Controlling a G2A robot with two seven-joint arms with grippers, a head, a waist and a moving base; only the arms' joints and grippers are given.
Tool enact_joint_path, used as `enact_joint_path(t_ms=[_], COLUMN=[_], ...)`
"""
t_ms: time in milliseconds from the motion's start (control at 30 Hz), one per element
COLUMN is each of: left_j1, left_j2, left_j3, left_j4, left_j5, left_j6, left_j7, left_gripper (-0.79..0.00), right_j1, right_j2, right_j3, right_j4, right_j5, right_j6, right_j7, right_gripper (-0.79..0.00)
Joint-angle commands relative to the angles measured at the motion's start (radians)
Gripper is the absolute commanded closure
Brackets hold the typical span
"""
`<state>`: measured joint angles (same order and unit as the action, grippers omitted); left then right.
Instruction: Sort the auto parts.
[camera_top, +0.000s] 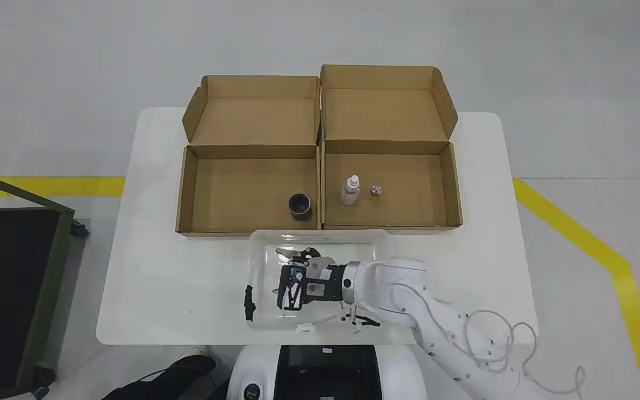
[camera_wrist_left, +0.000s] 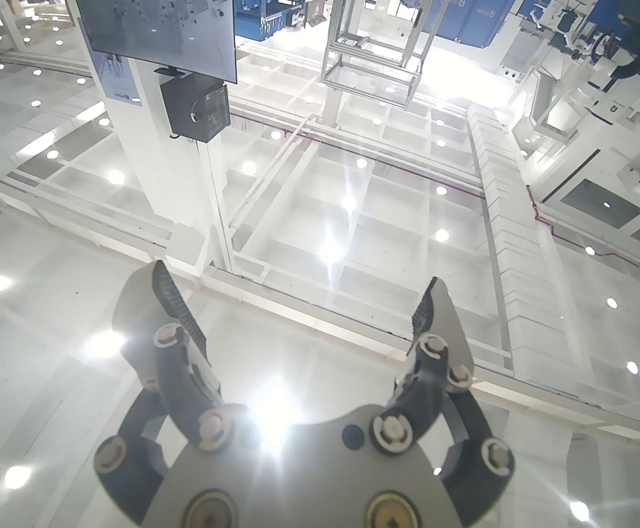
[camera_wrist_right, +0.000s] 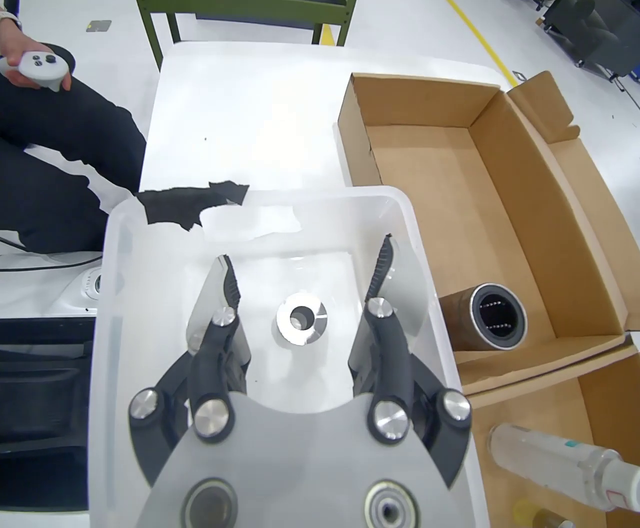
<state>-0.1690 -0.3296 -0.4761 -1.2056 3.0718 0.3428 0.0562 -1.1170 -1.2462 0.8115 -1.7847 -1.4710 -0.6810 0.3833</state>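
Table (camera_top: 160, 250) white, floor (camera_top: 80, 60) grey, yellow-lined; left fingers (camera_wrist_left: 175, 310), right fingers (camera_wrist_right: 231, 285) wide apart.

**Items Part-Seen or Unidentifiable**

Bottle (camera_wrist_right: 565, 470): cap end cut off by the picture's edge. Small pale part (camera_top: 376, 189) beside it: too small to identify. Clear bin (camera_top: 340, 236), near edge of bench (camera_top: 150, 260): floor partly covered from above by right gripper (camera_top: 287, 285).

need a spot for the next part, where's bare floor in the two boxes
The box with the bearing is bare except that corner by the clear bin. The other box is free from the small part to its outer wall. Crowded: around the bottle.
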Motion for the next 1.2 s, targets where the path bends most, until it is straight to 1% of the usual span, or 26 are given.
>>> enact_joint_path(t_ms=[0,267,533,733,867,933,967,1067,1100,1167], left_j1=[0.0,0.0,0.0,0.0,0.0,0.0,0.0,0.0,0.0,0.0], left_j2=[0.0,0.0,0.0,0.0,0.0,0.0,0.0,0.0,0.0,0.0], left_j3=[0.0,0.0,0.0,0.0,0.0,0.0,0.0,0.0,0.0,0.0], left_j4=[0.0,0.0,0.0,0.0,0.0,0.0,0.0,0.0,0.0,0.0], left_j5=[0.0,0.0,0.0,0.0,0.0,0.0,0.0,0.0,0.0,0.0], left_j6=[0.0,0.0,0.0,0.0,0.0,0.0,0.0,0.0,0.0,0.0], left_j7=[0.0,0.0,0.0,0.0,0.0,0.0,0.0,0.0,0.0,0.0], left_gripper=[-0.785,-0.785,-0.785,-0.785,-0.785,-0.785,-0.785,-0.785,-0.785,-0.785], right_j1=[-0.001,0.005,0.027,0.035,0.041,0.043,0.044,0.047,0.048,0.05], right_j2=[0.0,-0.006,-0.013,-0.017,-0.02,-0.021,-0.022,-0.023,-0.023,-0.024], right_j3=[-0.002,-0.021,-0.037,-0.045,-0.048,-0.05,-0.051,-0.05,-0.048,-0.044], right_j4=[0.018,0.088,0.155,0.178,0.188,0.194,0.196,0.196,0.194,0.189], right_j5=[-0.006,0.007,-0.023,-0.031,-0.035,-0.036,-0.036,-0.032,-0.031,-0.027], right_j6=[0.002,0.001,0.026,0.036,0.04,0.04,0.04,0.042,0.043,0.042], right_j7=[-0.004,-0.029,-0.047,-0.051,-0.052,-0.053,-0.053,-0.054,-0.055,-0.057], right_gripper=[-0.489,-0.474,-0.453,-0.332,-0.308,-0.28,-0.209,-0.037,0.0,0.0])
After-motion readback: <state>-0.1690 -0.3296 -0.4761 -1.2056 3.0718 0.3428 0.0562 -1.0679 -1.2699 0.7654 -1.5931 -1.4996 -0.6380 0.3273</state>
